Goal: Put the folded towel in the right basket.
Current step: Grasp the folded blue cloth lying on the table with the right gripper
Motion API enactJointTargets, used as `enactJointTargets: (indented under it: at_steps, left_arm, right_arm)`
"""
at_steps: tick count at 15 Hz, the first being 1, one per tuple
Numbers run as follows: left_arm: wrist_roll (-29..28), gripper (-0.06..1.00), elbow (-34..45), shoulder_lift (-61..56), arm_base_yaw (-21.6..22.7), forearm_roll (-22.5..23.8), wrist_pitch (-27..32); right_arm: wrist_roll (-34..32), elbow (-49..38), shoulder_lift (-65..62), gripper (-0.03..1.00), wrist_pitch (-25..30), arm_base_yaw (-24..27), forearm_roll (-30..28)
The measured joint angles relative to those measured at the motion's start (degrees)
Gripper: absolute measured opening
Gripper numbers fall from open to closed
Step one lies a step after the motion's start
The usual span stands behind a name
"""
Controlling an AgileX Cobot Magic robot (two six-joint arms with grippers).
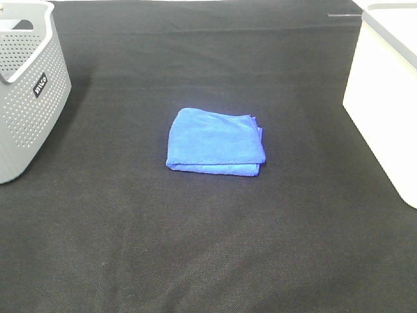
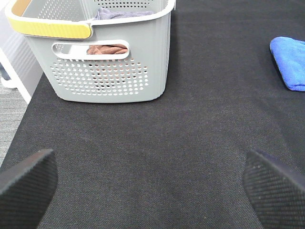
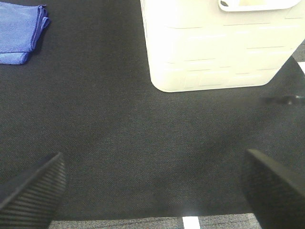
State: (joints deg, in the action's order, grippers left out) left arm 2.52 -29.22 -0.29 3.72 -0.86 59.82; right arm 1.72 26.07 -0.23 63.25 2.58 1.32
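A folded blue towel [image 1: 215,141] lies flat in the middle of the black table. It also shows in the left wrist view [image 2: 290,61] and in the right wrist view [image 3: 20,33]. The right basket [image 1: 384,91] is white and stands at the right edge of the table; its wall shows in the right wrist view [image 3: 214,47]. My left gripper [image 2: 150,183] is open and empty, well short of the towel. My right gripper [image 3: 155,188] is open and empty near the table's front edge. Neither gripper shows in the exterior high view.
A grey perforated basket [image 1: 29,85] stands at the left edge of the table. In the left wrist view [image 2: 105,52] it has a yellow handle and holds brown and grey cloth. The black cloth [image 1: 208,248] covers the table.
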Motion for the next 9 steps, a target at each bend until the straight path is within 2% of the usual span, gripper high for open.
enactJointTargets:
  at_steps: [9]
  left_arm:
    - [0.00,0.99,0.00,0.00,0.00,0.00,0.00]
  right_arm:
    - [0.11,0.00,0.00,0.96,0.00,0.00,0.00]
